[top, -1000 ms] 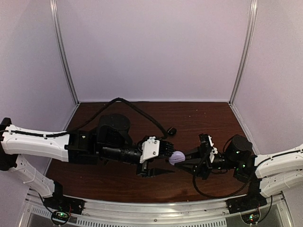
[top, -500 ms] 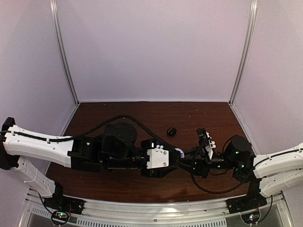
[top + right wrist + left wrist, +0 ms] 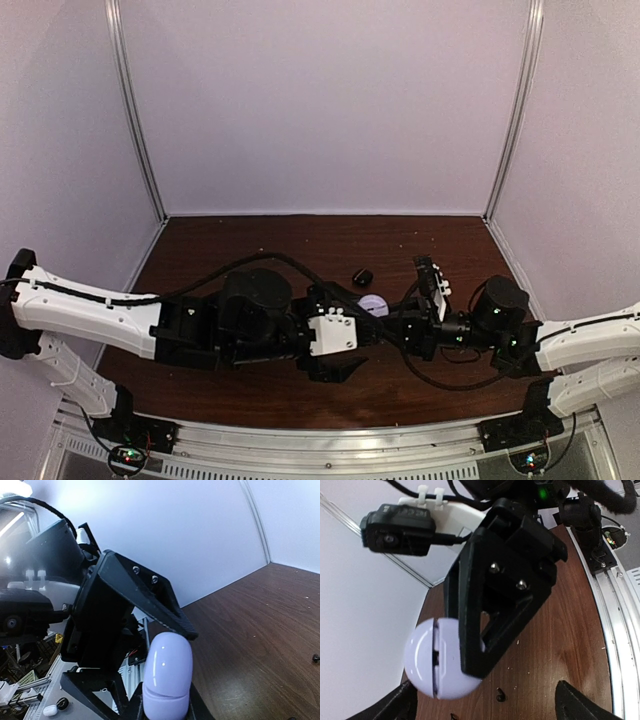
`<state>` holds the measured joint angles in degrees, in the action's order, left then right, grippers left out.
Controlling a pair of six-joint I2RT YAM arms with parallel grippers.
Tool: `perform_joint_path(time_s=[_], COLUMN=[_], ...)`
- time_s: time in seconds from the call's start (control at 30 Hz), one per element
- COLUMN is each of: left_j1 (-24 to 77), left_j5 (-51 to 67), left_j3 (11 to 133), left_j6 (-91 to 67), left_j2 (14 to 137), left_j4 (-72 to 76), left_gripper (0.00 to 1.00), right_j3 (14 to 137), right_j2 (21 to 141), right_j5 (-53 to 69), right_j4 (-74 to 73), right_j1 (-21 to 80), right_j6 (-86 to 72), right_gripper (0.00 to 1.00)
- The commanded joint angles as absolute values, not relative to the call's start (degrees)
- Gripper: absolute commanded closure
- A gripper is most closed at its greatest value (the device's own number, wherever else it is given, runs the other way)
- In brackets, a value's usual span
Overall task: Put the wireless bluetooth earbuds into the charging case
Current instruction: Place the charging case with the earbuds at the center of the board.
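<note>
- Lavender charging case (image 3: 167,675): a smooth, glossy pebble with rounded ends, carried above the table (image 3: 250,240) at mid-width, between the 2 arms.
- Case orientation: in the right wrist view its long axis stands upright with a domed end on top. A fine seam crosses it low down, and the lid appears shut. In the left wrist view the same seam runs vertically, with a small dark notch in it.
- Right gripper (image 3: 166,707): matte black plastic fingers clamped on the case's lower part, 1 on each flank.
- Left gripper (image 3: 485,702): jaws spread wide and holding nothing. Each finger is a black triangular frame with 2 screw heads. 1 finger lies just beside the top of the case (contact cannot be told).
- Black case (image 3: 362,276): a small rounded shell lying on the table beyond the grippers and apart from them.
- Table: dark brown wood grain, matte and dusted with pale specks.
- Tiny black piece (image 3: 501,696): lies on the table; too small to tell whether it is an earbud.
</note>
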<state>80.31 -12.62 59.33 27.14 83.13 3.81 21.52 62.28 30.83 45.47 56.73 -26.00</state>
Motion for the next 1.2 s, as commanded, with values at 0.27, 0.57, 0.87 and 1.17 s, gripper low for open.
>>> perform_joint_path(time_s=[0.27,0.57,0.87,1.17], left_j1=[68.9,67.2,66.4,66.3], left_j5=[-13.7,-17.0,-17.9,-19.3], left_j3=[48.2,46.2,42.9,40.5], left_j6=[11.0,6.9,5.4,5.2], left_j2=[71.1,71.3,68.4,65.8], left_j4=[18.2,19.7,20.8,21.3], left_gripper=[0.02,0.02,0.02,0.02], right_j3=[25.2,32.0,39.0,44.4], right_j2=[63.1,77.9,92.2,100.8], right_j5=[17.7,17.1,22.5,26.3], right_j4=[31.7,25.0,24.5,20.6], right_j1=[42.7,29.6,22.7,20.6], right_j6=[-23.3,-23.7,-23.5,-22.6], right_gripper=[0.92,0.91,0.86,0.82])
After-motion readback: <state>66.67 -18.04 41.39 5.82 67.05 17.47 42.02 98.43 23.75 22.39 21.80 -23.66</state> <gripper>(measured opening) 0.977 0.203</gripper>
